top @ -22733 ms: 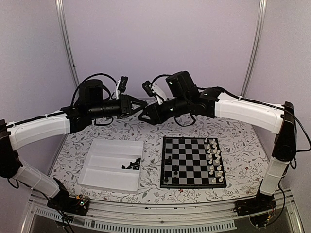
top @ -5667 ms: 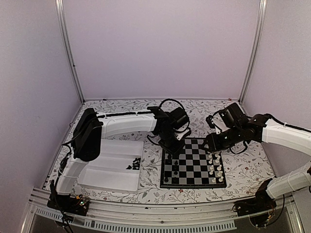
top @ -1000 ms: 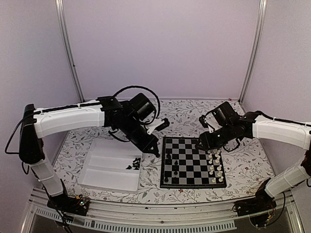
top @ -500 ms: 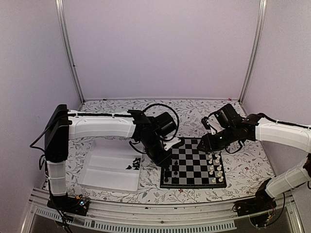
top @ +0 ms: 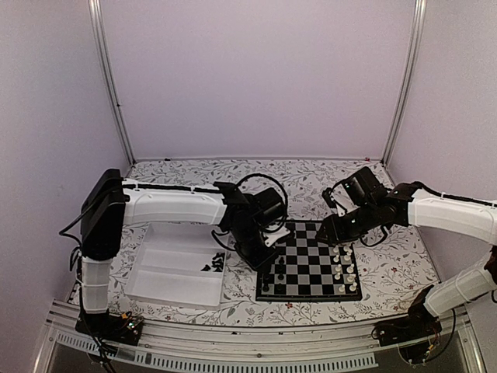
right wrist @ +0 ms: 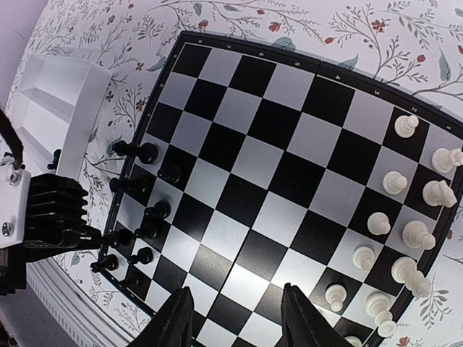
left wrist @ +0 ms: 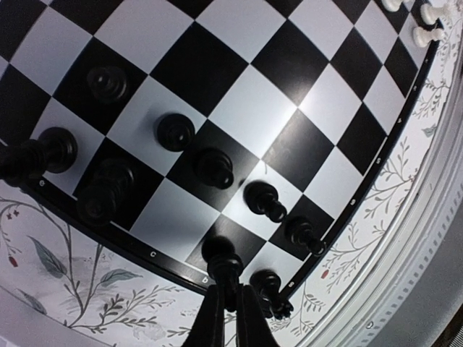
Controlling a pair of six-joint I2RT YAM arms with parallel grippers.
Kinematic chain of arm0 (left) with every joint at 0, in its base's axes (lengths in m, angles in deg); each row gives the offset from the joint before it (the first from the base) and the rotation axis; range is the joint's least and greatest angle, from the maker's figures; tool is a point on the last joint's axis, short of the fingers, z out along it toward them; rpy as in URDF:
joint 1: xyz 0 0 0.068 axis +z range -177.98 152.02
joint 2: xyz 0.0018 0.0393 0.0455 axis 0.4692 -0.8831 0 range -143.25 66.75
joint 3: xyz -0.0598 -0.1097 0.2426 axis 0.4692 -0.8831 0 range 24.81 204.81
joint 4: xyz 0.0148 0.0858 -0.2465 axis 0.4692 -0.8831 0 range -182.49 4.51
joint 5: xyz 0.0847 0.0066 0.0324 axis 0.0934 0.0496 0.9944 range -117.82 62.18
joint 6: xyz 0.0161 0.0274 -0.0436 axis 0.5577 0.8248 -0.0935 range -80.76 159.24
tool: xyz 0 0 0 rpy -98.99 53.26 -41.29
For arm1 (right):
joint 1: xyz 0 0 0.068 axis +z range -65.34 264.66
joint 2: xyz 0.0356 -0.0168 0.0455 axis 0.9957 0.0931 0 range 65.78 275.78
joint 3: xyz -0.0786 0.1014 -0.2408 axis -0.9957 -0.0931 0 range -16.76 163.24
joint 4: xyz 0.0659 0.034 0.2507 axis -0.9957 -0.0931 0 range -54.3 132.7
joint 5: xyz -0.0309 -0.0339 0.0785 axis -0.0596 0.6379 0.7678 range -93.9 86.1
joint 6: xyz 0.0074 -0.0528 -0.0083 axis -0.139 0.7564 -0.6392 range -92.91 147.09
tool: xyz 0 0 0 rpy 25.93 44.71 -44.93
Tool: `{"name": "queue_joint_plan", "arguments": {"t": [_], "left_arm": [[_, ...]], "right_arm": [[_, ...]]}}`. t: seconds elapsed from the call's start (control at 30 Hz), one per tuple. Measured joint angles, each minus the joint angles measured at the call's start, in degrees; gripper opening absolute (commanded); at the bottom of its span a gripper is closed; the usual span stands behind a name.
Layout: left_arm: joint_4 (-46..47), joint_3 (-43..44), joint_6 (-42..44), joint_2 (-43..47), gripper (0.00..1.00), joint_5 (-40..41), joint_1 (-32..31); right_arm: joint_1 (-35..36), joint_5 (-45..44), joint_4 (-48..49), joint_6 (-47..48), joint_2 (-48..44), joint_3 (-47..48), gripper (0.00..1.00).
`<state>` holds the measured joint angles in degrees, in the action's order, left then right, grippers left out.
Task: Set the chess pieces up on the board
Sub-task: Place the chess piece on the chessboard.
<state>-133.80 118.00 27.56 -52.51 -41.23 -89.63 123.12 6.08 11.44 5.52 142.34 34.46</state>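
Note:
The board (top: 311,268) lies right of the table's middle. Several black chess pieces (left wrist: 213,168) stand along its left two columns, also visible in the right wrist view as black pieces (right wrist: 148,217). My left gripper (top: 266,260) (left wrist: 226,296) is shut on one black piece (left wrist: 221,254), held upright over a dark square at the board's (left wrist: 253,108) left border. Whether it touches the square I cannot tell. My right gripper (top: 323,233) (right wrist: 235,307) hovers open over the board's (right wrist: 275,166) far right part with nothing between its fingers.
A white tray (top: 167,268) (right wrist: 65,108) stands left of the board, a few loose black pieces (top: 211,264) in its right end. White pieces (top: 342,260) (right wrist: 405,231) fill the board's right two columns. The floral cloth surrounds both.
My left arm has moved down and slightly right to the board's left edge, now shut on the piece. The right arm has moved down and right, to over the board's right part.

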Motion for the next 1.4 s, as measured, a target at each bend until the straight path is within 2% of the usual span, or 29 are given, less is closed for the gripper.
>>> {"name": "queue_joint_plan", "arguments": {"t": [0.43, 0.57, 0.7, 0.97, 1.1, 1.2, 1.3, 1.4], "left_arm": [[-0.4, 1.6, -0.4, -1.7, 0.01, -0.3, -0.1], [-0.5, 2.4, -0.4, -2.3, 0.04, -0.4, -0.1], [-0.7, 2.6, -0.3, -2.4, 0.1, -0.5, -0.1], [-1.9, 2.6, 0.7, -1.3, 0.28, -0.2, -0.1], [-1.9, 2.3, 1.0, 4.0, 0.31, 0.4, -0.1], [-0.2, -0.7, 0.7, 11.4, 0.31, 1.3, 0.4], [1.7, -6.7, -0.6, 19.2, 0.31, 3.1, 1.7], [2.9, -15.5, -3.6, 25.1, 0.31, 5.3, 6.1]], "right_arm": [[0.0, 0.0, 0.0, 1.6, 1.3, 0.0, 0.44], [0.0, 0.0, 0.0, 1.9, 1.5, 0.0, 0.44], [0.0, 0.0, 0.0, 2.1, 1.5, 0.0, 0.44], [0.0, 0.0, 0.0, 2.1, 1.9, 0.4, 0.44], [0.0, 0.0, 0.0, 2.3, 2.9, 1.3, 0.44], [0.0, 0.0, 0.1, 2.6, 3.7, 1.9, 0.44], [0.0, 0.1, 0.0, 2.8, 4.4, 2.3, 0.44], [0.0, 0.2, 0.1, 3.0, 4.9, 2.7, 0.44]]}}
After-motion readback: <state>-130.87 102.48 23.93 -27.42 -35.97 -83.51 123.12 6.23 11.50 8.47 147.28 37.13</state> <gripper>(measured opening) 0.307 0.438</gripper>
